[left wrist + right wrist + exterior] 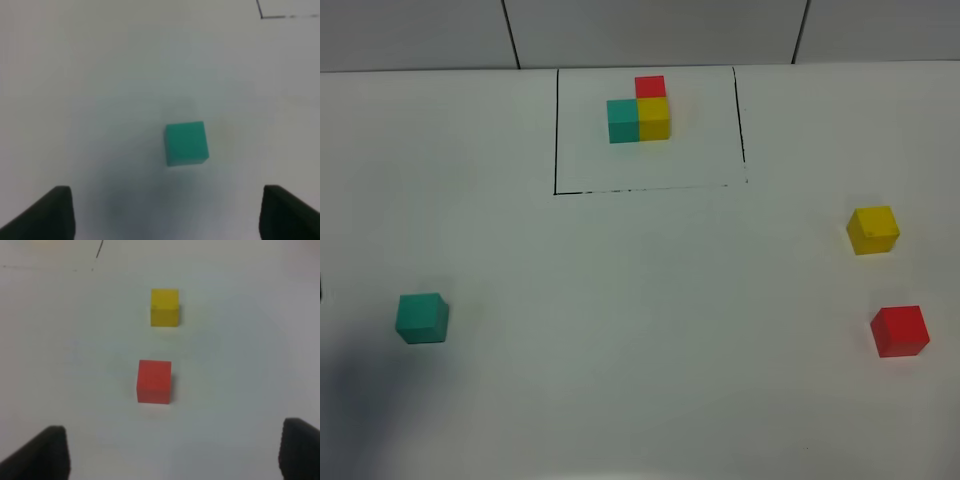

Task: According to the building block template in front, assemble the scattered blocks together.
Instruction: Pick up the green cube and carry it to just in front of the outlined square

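The template is a teal, yellow and red L of cubes inside a thin black-line rectangle at the back middle of the table. The loose teal cube lies front left; it also shows in the left wrist view, ahead of my open left gripper. The loose yellow cube and red cube lie at the right. In the right wrist view the red cube is nearer my open right gripper and the yellow cube lies beyond it. Neither gripper shows in the exterior high view.
The white table runs back to a wall of pale panels. The black frame's corner shows in the left wrist view. A dark shadow lies on the table's front left corner.
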